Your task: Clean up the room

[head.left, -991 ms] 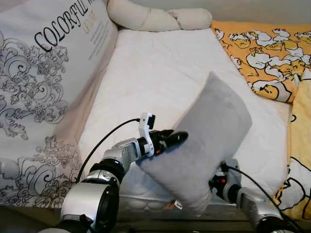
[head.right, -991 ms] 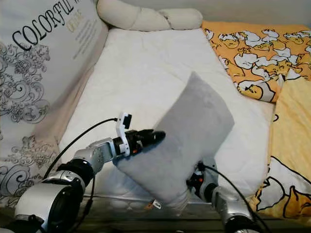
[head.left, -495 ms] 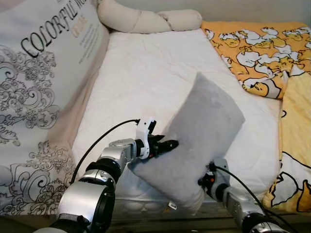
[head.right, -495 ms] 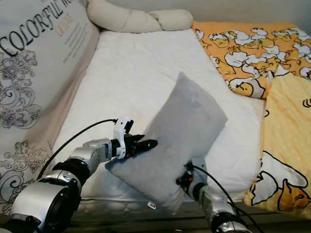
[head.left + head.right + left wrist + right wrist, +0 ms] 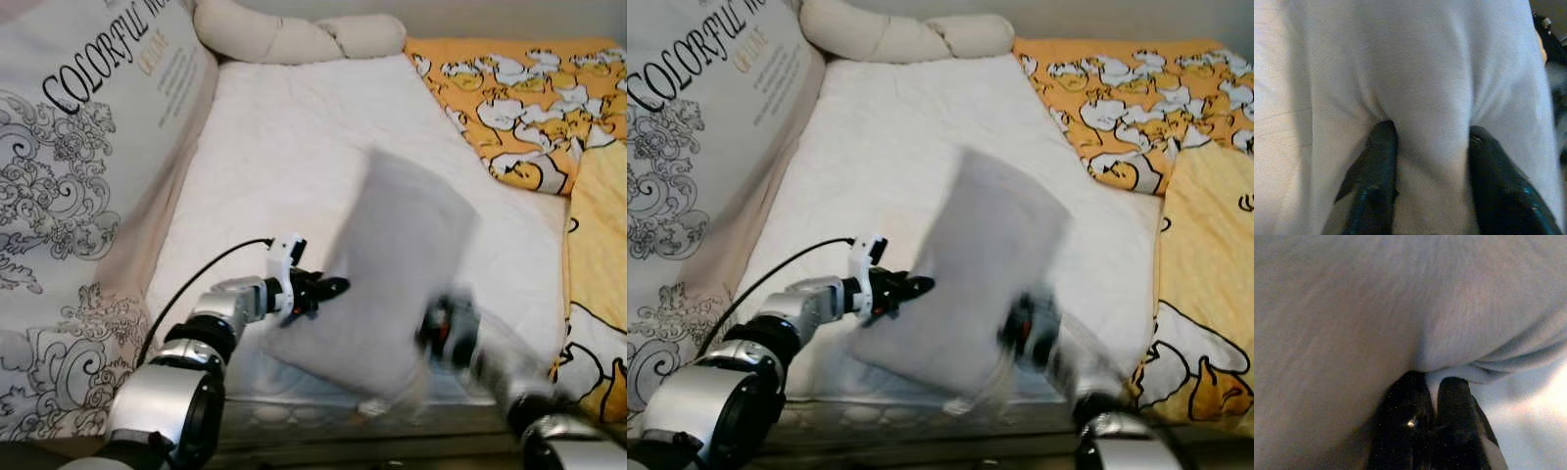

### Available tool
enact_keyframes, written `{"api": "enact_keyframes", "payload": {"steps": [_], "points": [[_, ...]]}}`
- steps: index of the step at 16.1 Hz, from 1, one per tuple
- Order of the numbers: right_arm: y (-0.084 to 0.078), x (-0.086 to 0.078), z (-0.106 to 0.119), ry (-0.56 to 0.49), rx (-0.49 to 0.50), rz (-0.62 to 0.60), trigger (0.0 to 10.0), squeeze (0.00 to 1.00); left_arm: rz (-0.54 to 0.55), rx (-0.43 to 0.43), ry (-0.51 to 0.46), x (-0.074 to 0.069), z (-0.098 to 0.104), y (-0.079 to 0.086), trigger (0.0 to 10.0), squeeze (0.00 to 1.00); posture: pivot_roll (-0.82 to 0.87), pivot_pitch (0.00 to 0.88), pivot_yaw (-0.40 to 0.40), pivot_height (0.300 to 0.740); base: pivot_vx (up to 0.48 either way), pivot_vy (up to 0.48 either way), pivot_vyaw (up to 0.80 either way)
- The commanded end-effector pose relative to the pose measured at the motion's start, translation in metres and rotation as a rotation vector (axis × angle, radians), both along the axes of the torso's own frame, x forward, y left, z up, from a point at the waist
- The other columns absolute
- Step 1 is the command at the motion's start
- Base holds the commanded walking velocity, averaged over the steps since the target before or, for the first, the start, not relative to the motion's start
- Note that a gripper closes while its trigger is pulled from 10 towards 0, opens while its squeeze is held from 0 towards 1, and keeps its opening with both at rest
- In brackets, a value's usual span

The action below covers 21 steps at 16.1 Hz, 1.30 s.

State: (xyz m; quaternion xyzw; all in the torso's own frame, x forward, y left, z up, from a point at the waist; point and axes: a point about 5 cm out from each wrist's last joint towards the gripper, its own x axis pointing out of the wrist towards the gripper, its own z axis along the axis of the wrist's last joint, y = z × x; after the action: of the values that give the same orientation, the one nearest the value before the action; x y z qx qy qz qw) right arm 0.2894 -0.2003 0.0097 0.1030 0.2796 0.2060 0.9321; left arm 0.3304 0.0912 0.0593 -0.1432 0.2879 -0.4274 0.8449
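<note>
I hold a soft grey rectangular fabric pillow (image 5: 392, 274) between my two claws, up off the white quilted mattress (image 5: 294, 137) near its front edge. The pillow is tilted, one corner high toward the middle of the bed, and it is blurred in both eye views.

My left gripper (image 5: 1432, 142) presses into the pillow's left edge. Its two black fingers (image 5: 1382, 161) are spread apart with a fold of the grey cloth bulging between them, each finger dug into the fabric. In the left eye view the same gripper (image 5: 328, 288) shows at the end of my silver left arm (image 5: 211, 323), a black cable looping behind it.

My right gripper (image 5: 1432, 387) is under the pillow's lower right side. Its fingers are pressed close together, with a thin pleat of the cloth pinched at their tips.

On my left, a large cream cushion printed with black scrollwork and lettering (image 5: 88, 166) leans along the bed. A long beige knotted bolster (image 5: 294, 37) lies at the head of the mattress. On my right, an orange blanket patterned with white cartoon ducks (image 5: 529, 98) covers that side of the bed.
</note>
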Motion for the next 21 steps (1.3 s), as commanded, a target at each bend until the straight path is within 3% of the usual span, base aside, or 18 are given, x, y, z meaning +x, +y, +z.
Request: {"api": "enact_keyframes", "payload": {"steps": [1, 6, 10, 13, 14, 15, 19, 21], "points": [[0.015, 0.028, 0.037, -0.153, 0.051, 0.037, 0.0, 0.00, -0.012, -0.004, 0.024, -0.004, -0.004, 0.000, 0.0, 0.00, -0.10, 0.000, 0.036, 0.740, 0.000, 0.000, 0.00], [0.035, 0.055, 0.091, -0.372, 0.097, 0.040, 0.0, 0.00, 0.094, -0.138, -0.012, 0.010, 0.020, 0.010, 0.0, 0.00, -0.09, 0.000, 0.027, 0.740, 0.000, 0.000, 0.00], [0.048, 0.056, 0.099, -0.383, 0.085, 0.055, 0.0, 0.00, 0.187, -0.241, -0.040, 0.017, 0.036, 0.006, 0.0, 0.00, -0.08, 0.000, 0.021, 0.740, 0.000, 0.000, 0.00], [0.050, 0.052, 0.096, -0.381, 0.068, 0.064, 0.0, 0.00, 0.229, -0.265, -0.072, 0.020, 0.043, 0.006, 0.0, 0.00, -0.08, 0.000, 0.023, 0.740, 0.000, 0.000, 0.00], [0.050, 0.051, 0.095, -0.382, 0.062, 0.052, 0.0, 0.00, 0.291, -0.277, -0.139, 0.025, 0.052, 0.014, 0.0, 0.00, -0.08, 0.000, 0.030, 0.740, 0.000, 0.000, 0.00], [0.049, 0.051, 0.095, -0.390, 0.048, 0.035, 0.0, 0.00, 0.311, -0.254, -0.184, 0.026, 0.056, 0.017, 0.0, 0.00, -0.09, 0.000, 0.032, 0.740, 0.000, 0.000, 0.00], [0.041, 0.051, 0.096, -0.429, -0.047, -0.068, 0.0, 0.00, 0.354, -0.009, -0.422, 0.023, 0.068, 0.026, 0.0, 0.00, -0.08, 0.000, 0.034, 0.740, 0.000, 0.000, 0.00], [0.039, 0.046, 0.093, -0.435, -0.060, -0.099, 0.0, 0.00, 0.402, 0.081, -0.486, 0.022, 0.069, 0.028, 0.0, 0.00, -0.08, 0.000, 0.035, 0.740, 0.000, 0.000, 0.00]]}}
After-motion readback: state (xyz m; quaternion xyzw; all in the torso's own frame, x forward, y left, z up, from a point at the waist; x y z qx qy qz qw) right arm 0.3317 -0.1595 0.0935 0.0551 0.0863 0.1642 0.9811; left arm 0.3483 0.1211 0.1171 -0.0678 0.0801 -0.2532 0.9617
